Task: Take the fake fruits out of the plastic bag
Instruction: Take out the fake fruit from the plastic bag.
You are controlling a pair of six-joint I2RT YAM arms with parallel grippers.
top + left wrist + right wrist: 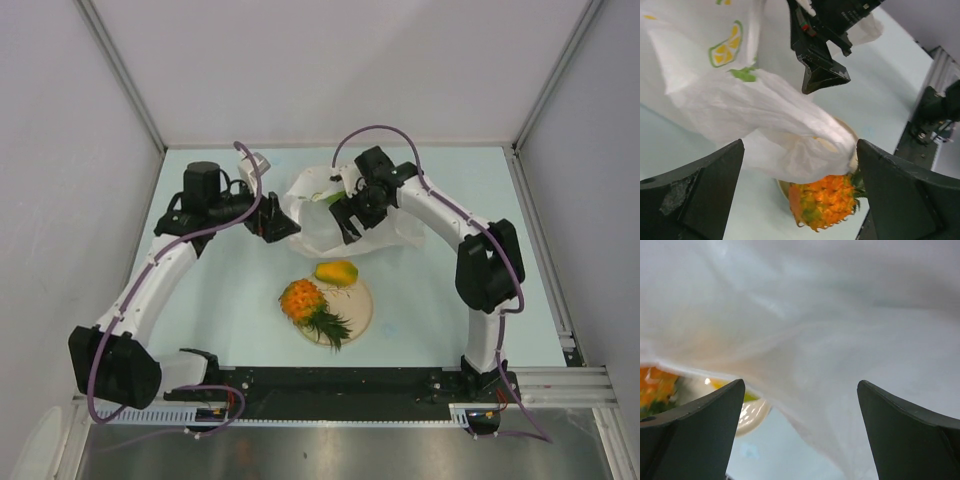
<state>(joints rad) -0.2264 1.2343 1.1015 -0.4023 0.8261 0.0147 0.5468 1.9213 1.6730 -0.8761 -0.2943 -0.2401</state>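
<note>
plate (364, 312): round, beige, on the pale table (215, 310). All places below are given from it.

pineapple (302, 299): orange with green leaves, lying on the plate's left part, leaves toward the near rim.

mango (336, 272): yellow-orange, at the plate's far rim, apart from the pineapple.

plastic bag (312, 215): translucent white, crumpled, on the table just beyond the plate's far side. Its contents cannot be told.

left tool (277, 228): beyond the plate, at the bag's left edge. Its fingers are spread wide, with a fold of bag lying loose between them.

right tool (347, 217): beyond the plate, over the bag's middle. Its fingers are spread wide, with bag film close ahead. Contact cannot be told.

View notes:
- Only the top external view gives both arms, the whole plate and the mango's full outline.
- Only the left wrist view gives the lemon-slice print (725, 46) and a green leaf print on the bag. It also shows the right tool's black fingers above the fold, and the fold overlapping the plate and the pineapple's upper part.
- The right wrist view is nearly filled by blurred bag film. Under the film's lower edge show a strip of plate, a blur of orange and a little yellow.
</note>
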